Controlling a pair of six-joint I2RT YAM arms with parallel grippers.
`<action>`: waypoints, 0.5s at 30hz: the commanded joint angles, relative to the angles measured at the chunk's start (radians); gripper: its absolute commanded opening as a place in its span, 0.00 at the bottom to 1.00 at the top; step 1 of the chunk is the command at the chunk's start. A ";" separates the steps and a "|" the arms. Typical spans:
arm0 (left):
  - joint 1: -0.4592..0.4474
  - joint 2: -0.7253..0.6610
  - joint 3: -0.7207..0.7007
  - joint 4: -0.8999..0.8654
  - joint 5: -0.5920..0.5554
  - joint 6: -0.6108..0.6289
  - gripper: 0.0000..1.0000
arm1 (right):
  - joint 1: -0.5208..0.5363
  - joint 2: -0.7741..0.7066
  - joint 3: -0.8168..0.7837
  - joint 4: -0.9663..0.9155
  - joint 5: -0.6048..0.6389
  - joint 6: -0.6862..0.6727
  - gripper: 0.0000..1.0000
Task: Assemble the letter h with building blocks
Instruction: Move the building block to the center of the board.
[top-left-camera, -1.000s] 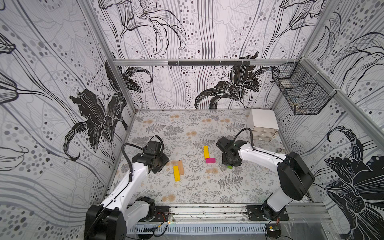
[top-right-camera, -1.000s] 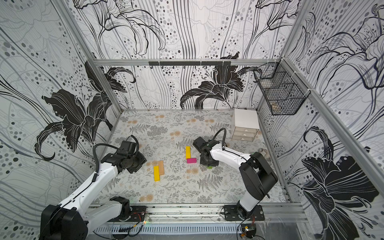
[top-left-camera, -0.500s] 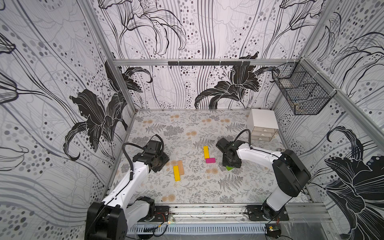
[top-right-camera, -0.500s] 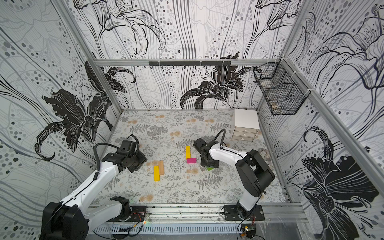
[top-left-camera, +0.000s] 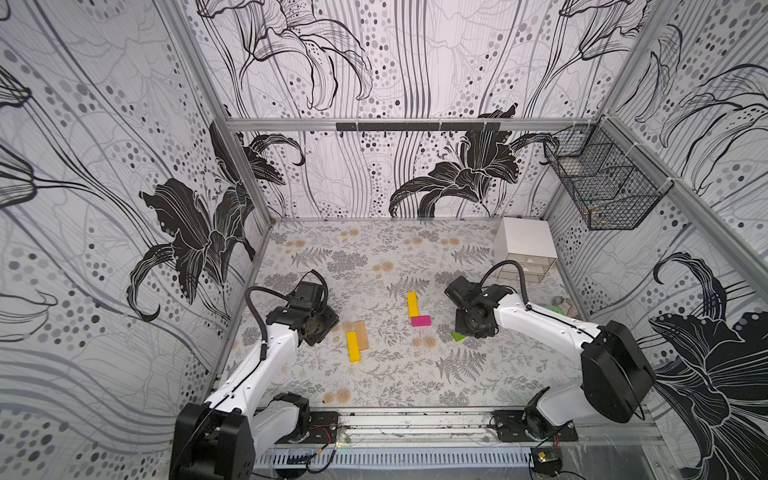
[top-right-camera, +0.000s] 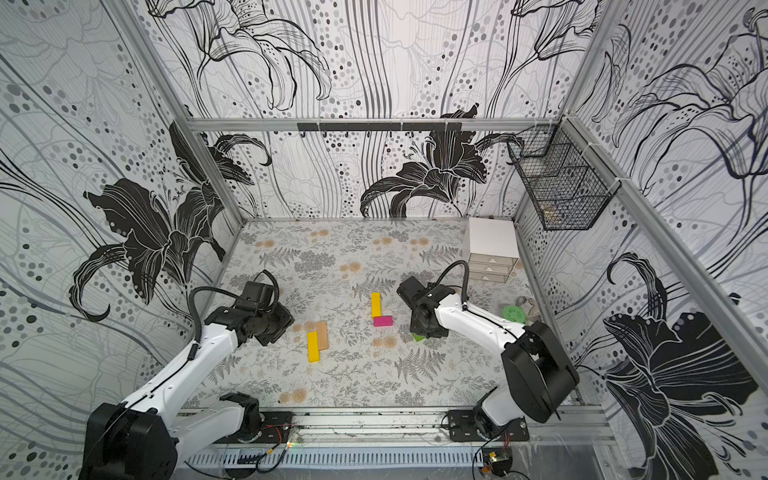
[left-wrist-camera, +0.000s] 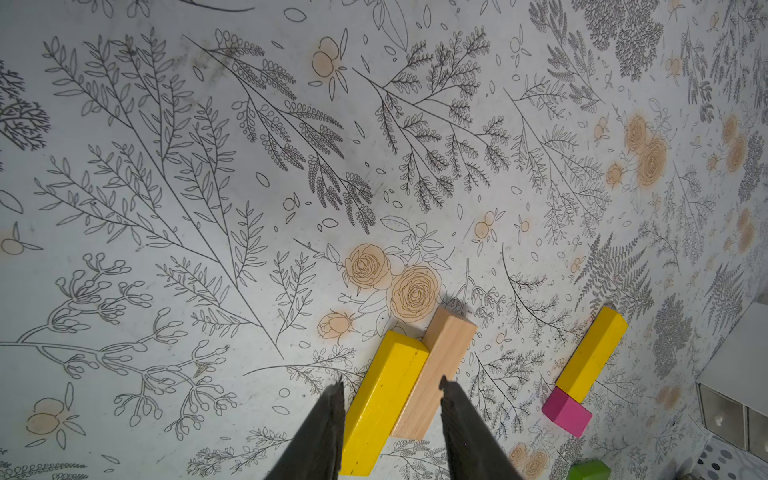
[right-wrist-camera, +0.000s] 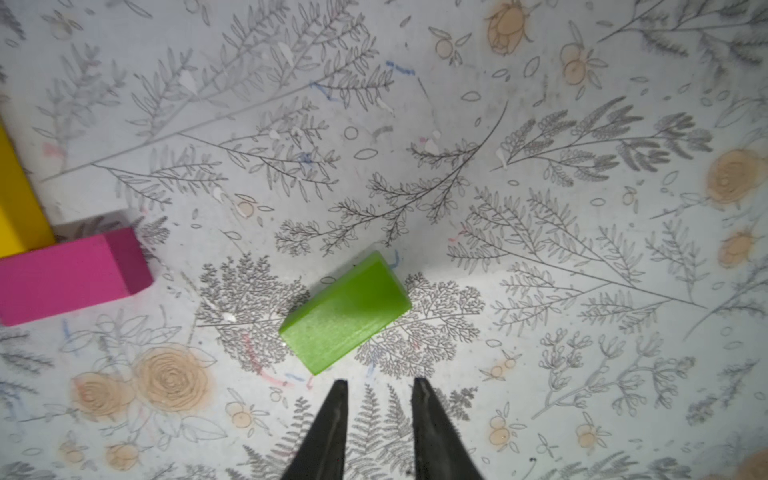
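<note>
A yellow block (top-left-camera: 411, 304) lies mid-table with a magenta block (top-left-camera: 421, 321) at its near end; both also show in the right wrist view as yellow block (right-wrist-camera: 16, 208) and magenta block (right-wrist-camera: 70, 274). A green block (right-wrist-camera: 345, 311) lies flat and skewed just ahead of my right gripper (right-wrist-camera: 380, 384), which is open by a narrow gap with nothing in it. A second yellow block (left-wrist-camera: 386, 399) and a tan wood block (left-wrist-camera: 440, 365) lie side by side. My left gripper (left-wrist-camera: 390, 384) is open, its fingers above the table to the left of this pair. It does not touch them.
A white mini drawer chest (top-left-camera: 524, 249) stands at the back right. A black wire basket (top-left-camera: 602, 187) hangs on the right wall. A small green disc (top-left-camera: 552, 309) lies by the right wall behind the right arm. Walls close the table on three sides.
The right arm's elbow has shifted slightly while its wrist stays over the green block. The left arm and all blocks have not moved.
</note>
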 joint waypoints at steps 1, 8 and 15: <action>-0.005 -0.003 -0.014 0.031 0.008 0.012 0.41 | -0.013 0.010 -0.077 0.016 -0.059 -0.008 0.22; -0.005 0.000 -0.035 0.060 0.023 0.000 0.37 | -0.012 0.135 -0.045 0.101 -0.108 -0.071 0.20; -0.006 -0.004 -0.045 0.065 0.024 -0.005 0.36 | -0.013 0.256 0.090 0.089 -0.111 -0.113 0.19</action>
